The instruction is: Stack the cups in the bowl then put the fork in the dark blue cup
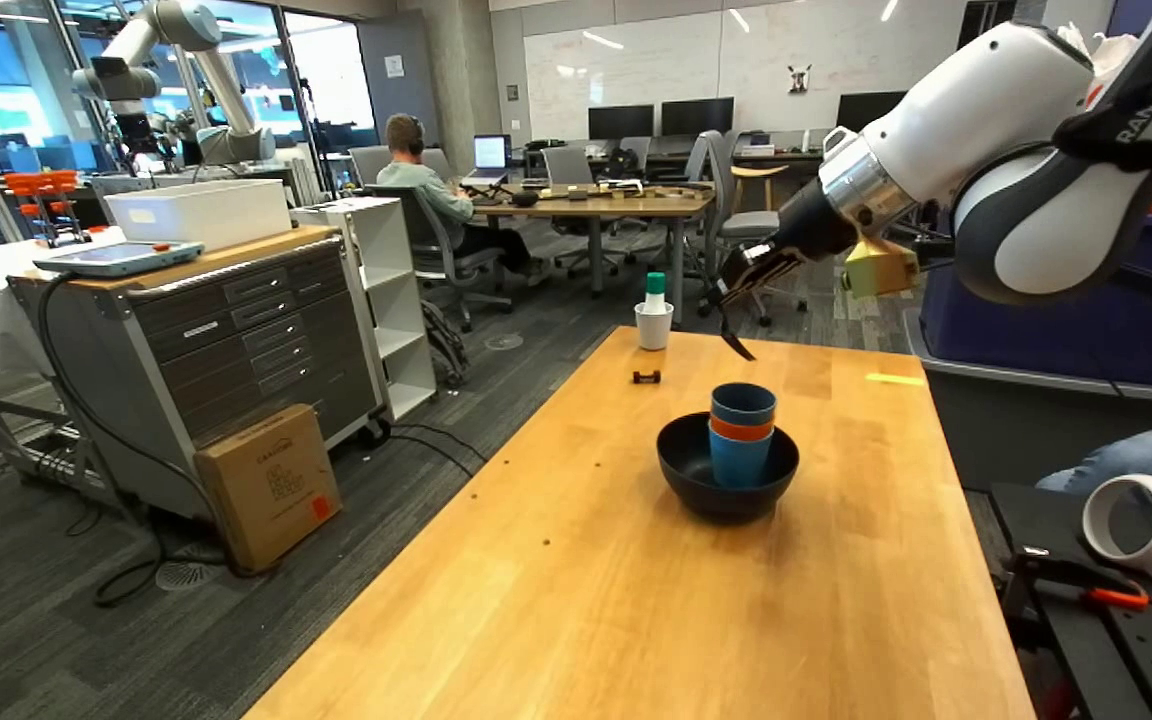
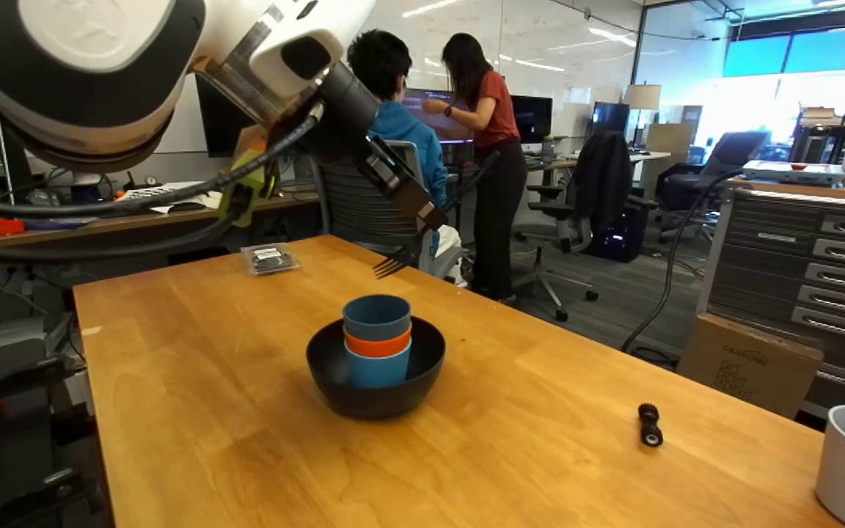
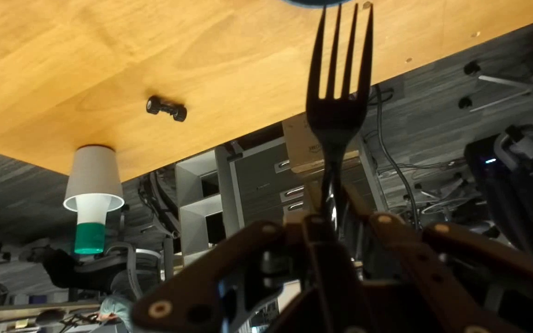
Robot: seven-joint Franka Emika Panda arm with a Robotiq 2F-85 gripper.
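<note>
In an exterior view, the bowl [image 2: 377,405] on the surface [image 2: 503,433] holds, bottom to top, the light blue cup [image 2: 378,371], orange cup [image 2: 378,346] and dark blue cup [image 2: 377,323]. Higher than the bowl, closed jaws grip the fork [image 2: 402,258]. Right of the bowl lies a wheeled axle [image 2: 650,425].

One black bowl [image 1: 731,507] is holding one dark blue cup [image 1: 744,405], one orange cup [image 1: 742,431] and one light blue cup [image 1: 740,463], three in all. One fork [image 3: 337,116] is showing four tines [image 3: 366,60]. One surface [image 1: 556,620] is carrying one pair of black wheels [image 3: 167,109], one clear package [image 2: 270,258] and one white container [image 1: 653,330] with one green-topped bottle [image 3: 90,225].
</note>
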